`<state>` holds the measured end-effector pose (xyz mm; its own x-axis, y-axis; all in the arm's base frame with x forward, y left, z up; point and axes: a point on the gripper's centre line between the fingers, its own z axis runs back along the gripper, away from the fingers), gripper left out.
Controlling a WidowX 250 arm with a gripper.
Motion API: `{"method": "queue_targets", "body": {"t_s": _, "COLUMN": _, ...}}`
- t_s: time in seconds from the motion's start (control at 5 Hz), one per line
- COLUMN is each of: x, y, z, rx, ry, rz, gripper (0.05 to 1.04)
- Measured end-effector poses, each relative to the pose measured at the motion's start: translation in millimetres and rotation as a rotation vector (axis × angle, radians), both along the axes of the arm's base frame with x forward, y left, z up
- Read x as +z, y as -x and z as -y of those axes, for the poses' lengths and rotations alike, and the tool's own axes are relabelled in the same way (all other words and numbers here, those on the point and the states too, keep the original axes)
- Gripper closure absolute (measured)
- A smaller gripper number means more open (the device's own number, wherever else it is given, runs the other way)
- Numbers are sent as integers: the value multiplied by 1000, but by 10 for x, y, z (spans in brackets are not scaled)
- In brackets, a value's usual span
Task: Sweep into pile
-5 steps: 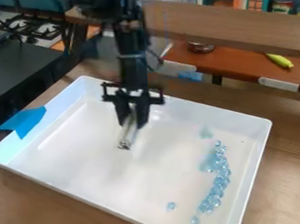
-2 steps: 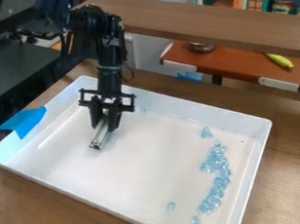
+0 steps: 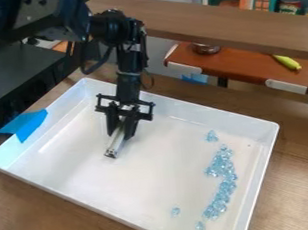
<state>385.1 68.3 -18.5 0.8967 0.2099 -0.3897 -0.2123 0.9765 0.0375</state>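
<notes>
Over the left-centre of the white tray hangs the black gripper (image 3: 123, 132), shut on a pale, bar-like tool (image 3: 116, 142) that slants down to the left, its lower end at or near the tray floor. Clear blue beads (image 3: 222, 174) lie in a long, curved band along the tray's right side, well to the right of the gripper. A small cluster (image 3: 211, 136) sits just above that band. One bead (image 3: 175, 211) lies apart to the lower left of the band, and another (image 3: 200, 226) is near the tray's bottom corner.
The white tray (image 3: 269, 133) has raised walls, with blue tape (image 3: 27, 125) over its left rim. It stands on a wooden table (image 3: 286, 177). Behind are a wooden shelf (image 3: 236, 25), a red-brown surface with a yellow banana-like toy (image 3: 287, 62), and a dark counter at left.
From the first frame the gripper and tool moved left, then came back a little to the right and slightly down. The beads look the same between the last two frames.
</notes>
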Motion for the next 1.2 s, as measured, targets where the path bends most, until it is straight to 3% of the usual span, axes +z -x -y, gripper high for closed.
{"method": "queue_targets", "body": {"t_s": 0.6, "x": 2, "y": -95, "z": 748, "rx": -68, "ry": 75, "rz": -27, "gripper": 701}}
{"method": "queue_targets", "body": {"t_s": 1.2, "x": 17, "y": 126, "z": 1509, "rx": -162, "ry": 161, "rz": -83, "gripper": 701}}
